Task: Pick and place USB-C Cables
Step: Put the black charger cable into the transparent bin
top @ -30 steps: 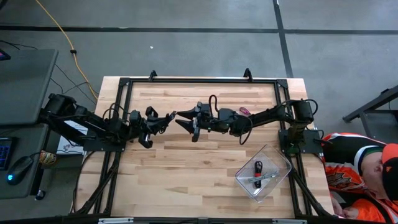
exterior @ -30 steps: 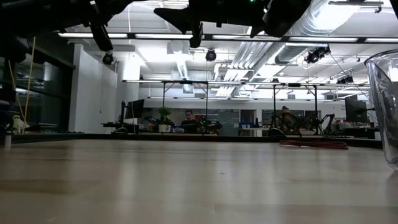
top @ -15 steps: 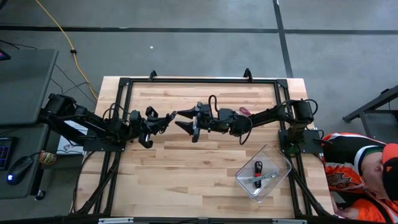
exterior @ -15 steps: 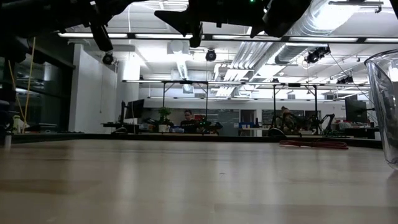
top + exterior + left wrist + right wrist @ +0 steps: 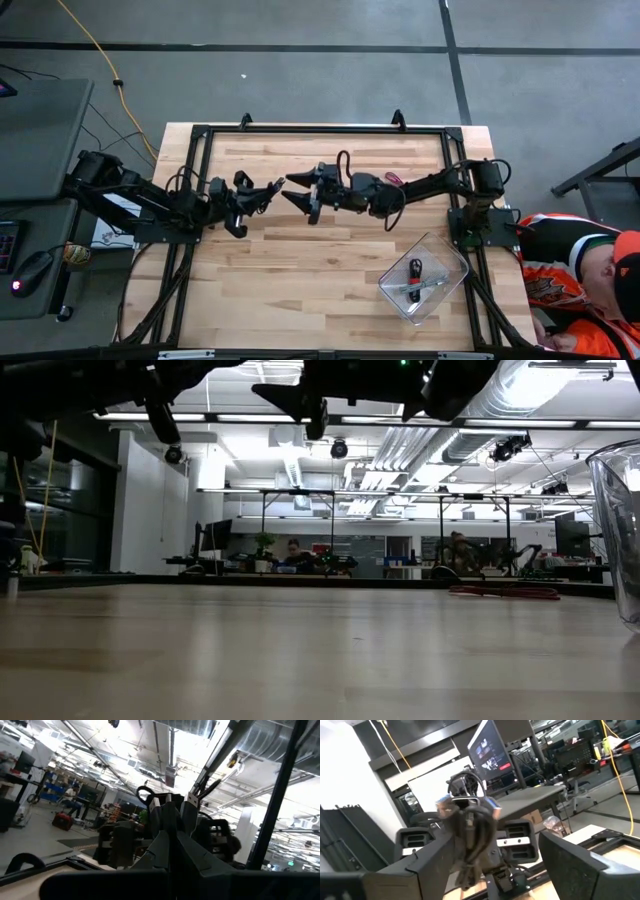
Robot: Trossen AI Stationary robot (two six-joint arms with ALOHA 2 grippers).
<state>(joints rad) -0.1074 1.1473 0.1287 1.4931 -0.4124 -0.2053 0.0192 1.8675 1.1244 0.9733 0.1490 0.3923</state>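
the right gripper has spread its fingers wider than a second ago, and they now stand partly apart. both arms otherwise sit where they were, and the person at the far desk in the low view has shifted a little.

the wooden table carries both arms, which meet nose to nose over its middle and well above the top. a person in an orange top sits off the table's right corner. the clear container stands near that corner, well apart from the grippers, and already holds two usb-c cables: a black one and a silver-grey one. a reddish scrap shows on the table just beside the right arm; it is probably another cable, but too small to be sure.

the left gripper is clamped on a dark bundled cable. in the right wrist view the bundle sits upright between the right arm's own spread fingers, not yet touched by them.

this looks like a handover in the air, roughly halfway through the task. the next move calls for the right gripper to ease forward around the bundle and close squarely on it before the left lets go, or it may drop.
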